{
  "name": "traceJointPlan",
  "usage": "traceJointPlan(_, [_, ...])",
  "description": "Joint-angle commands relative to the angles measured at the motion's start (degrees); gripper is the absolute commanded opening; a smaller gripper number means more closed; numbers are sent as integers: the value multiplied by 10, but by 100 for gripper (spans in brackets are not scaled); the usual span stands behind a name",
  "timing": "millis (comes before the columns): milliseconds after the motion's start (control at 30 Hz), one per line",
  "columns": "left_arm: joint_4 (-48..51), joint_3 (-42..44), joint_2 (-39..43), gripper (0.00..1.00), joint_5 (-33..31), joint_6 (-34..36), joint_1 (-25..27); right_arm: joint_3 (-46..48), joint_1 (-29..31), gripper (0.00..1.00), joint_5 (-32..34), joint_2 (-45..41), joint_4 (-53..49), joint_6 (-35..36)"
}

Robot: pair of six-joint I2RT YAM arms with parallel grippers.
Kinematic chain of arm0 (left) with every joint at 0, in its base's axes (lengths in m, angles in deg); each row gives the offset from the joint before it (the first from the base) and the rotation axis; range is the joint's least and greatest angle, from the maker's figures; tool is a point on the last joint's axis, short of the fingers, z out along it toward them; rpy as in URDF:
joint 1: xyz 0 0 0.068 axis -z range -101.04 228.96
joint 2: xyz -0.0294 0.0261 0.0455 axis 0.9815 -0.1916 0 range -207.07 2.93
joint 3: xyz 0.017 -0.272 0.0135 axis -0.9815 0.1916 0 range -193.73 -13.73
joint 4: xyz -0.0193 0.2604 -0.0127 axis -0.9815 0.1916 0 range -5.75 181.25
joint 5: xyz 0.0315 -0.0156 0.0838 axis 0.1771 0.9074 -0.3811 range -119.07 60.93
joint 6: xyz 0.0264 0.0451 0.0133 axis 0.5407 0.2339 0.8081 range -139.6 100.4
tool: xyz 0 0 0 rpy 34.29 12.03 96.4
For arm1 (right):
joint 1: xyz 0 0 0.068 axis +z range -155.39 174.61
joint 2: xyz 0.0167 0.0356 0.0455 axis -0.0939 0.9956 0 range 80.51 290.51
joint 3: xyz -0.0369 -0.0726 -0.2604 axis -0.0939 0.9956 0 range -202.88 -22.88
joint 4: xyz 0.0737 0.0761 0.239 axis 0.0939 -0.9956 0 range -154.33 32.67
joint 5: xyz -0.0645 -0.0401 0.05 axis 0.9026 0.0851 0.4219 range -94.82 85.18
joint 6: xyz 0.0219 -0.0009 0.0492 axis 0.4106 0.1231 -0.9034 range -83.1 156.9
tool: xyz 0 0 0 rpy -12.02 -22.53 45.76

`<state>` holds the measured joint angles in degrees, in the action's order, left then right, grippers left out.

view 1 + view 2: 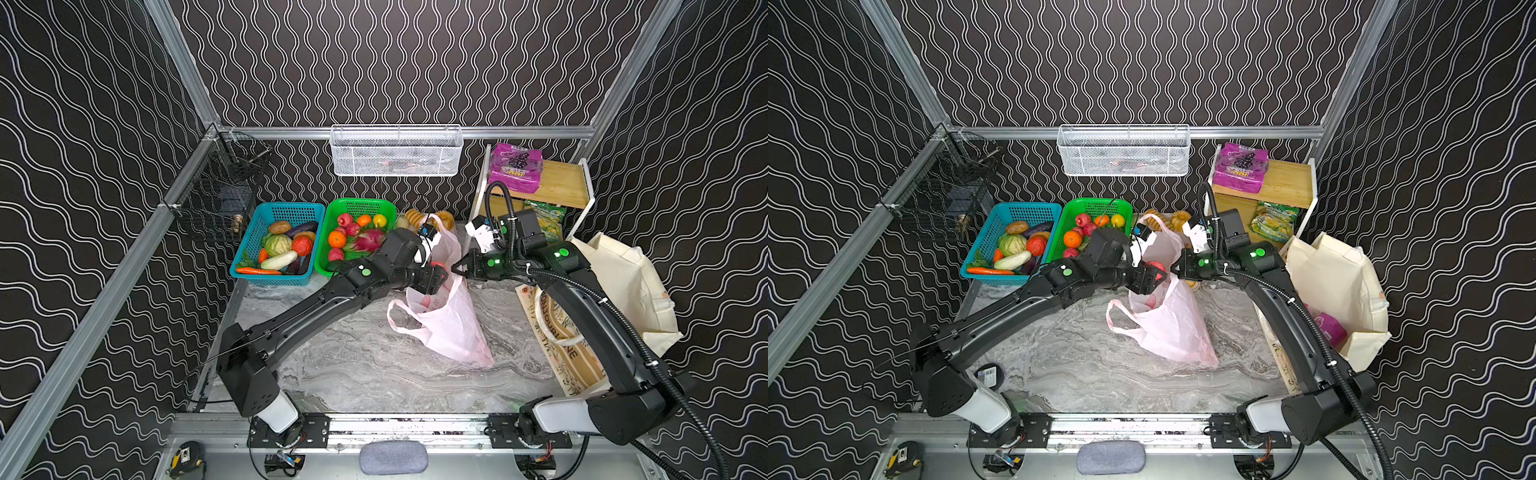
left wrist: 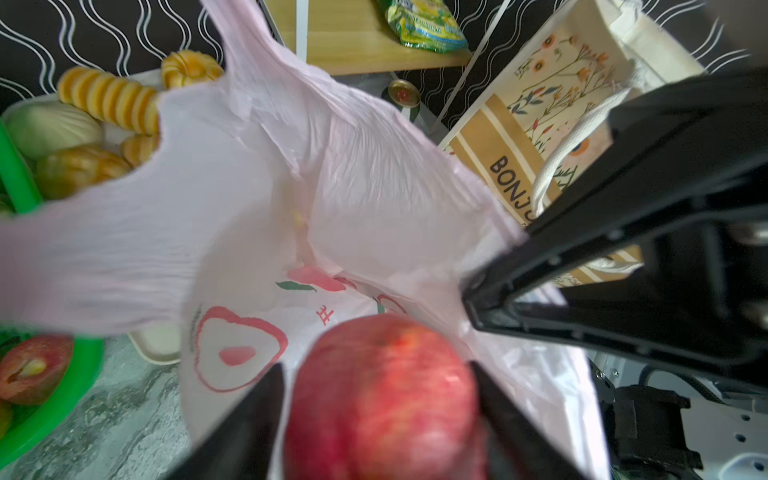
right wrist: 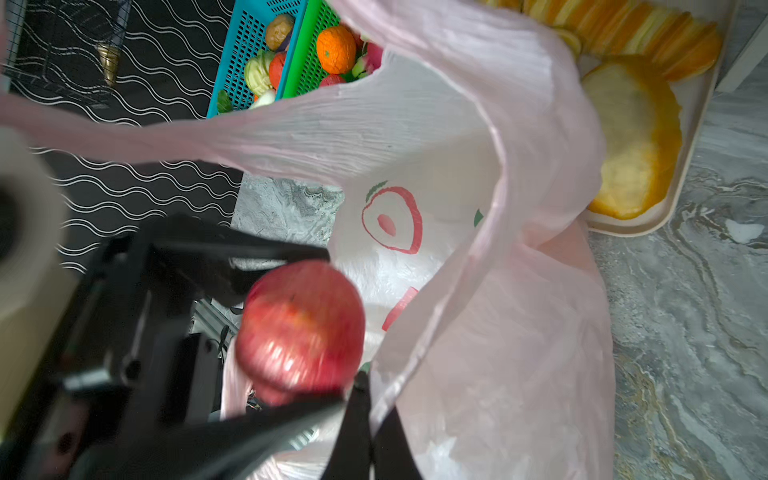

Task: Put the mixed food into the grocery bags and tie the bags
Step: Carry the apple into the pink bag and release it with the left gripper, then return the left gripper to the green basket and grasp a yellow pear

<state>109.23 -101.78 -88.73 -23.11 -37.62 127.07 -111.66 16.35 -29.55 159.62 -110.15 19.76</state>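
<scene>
A thin pink plastic bag (image 1: 444,328) (image 1: 1167,328) printed with red fruits stands at mid-table with its mouth held up. My right gripper (image 1: 461,266) (image 3: 370,399) is shut on the bag's rim. A red toy apple (image 1: 436,264) (image 2: 382,395) (image 3: 301,328) sits between the fingers of my left gripper (image 1: 442,276) (image 2: 376,368), just above the open mouth. The cream cloth tote (image 1: 623,282) (image 1: 1341,282) stands at the right. A purple grape packet (image 1: 515,166) lies on the shelf top, and a pink dragon fruit (image 1: 370,239) lies in the green basket (image 1: 361,203).
The blue basket (image 1: 249,237) of vegetables stands left of the green one. Golden bread loaves (image 2: 108,97) lie on a tray behind the pink bag. The cream tote's brown lettered front lies under my right arm. A green-yellow snack bag (image 1: 544,216) sits on the wooden shelf.
</scene>
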Motion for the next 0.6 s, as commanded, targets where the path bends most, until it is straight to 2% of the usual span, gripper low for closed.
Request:
traceJointPlan(0, [4,-10,-3,15,-19,-12,0,-1,0,0,-7,-6,15,-2])
traceJointPlan(33, [5,-12,-5,48,-20,-13,0,0,0,0,-8,-6,17,-2])
traceJointPlan(67, [5,-16,-8,74,-16,-13,0,2,0,0,-9,-8,18,-3])
traceJointPlan(100, [10,-21,-13,94,-6,-11,0,4,0,0,-10,-9,19,-3])
traceJointPlan(133, [19,-29,-20,99,6,-11,0,5,0,0,-12,-10,21,-3])
traceJointPlan(233, [60,-62,-47,99,21,-7,0,10,-1,0,-14,-12,27,-5])
traceJointPlan(567, [23,-33,-25,99,53,-37,-13,22,-4,0,-12,-11,30,-2])
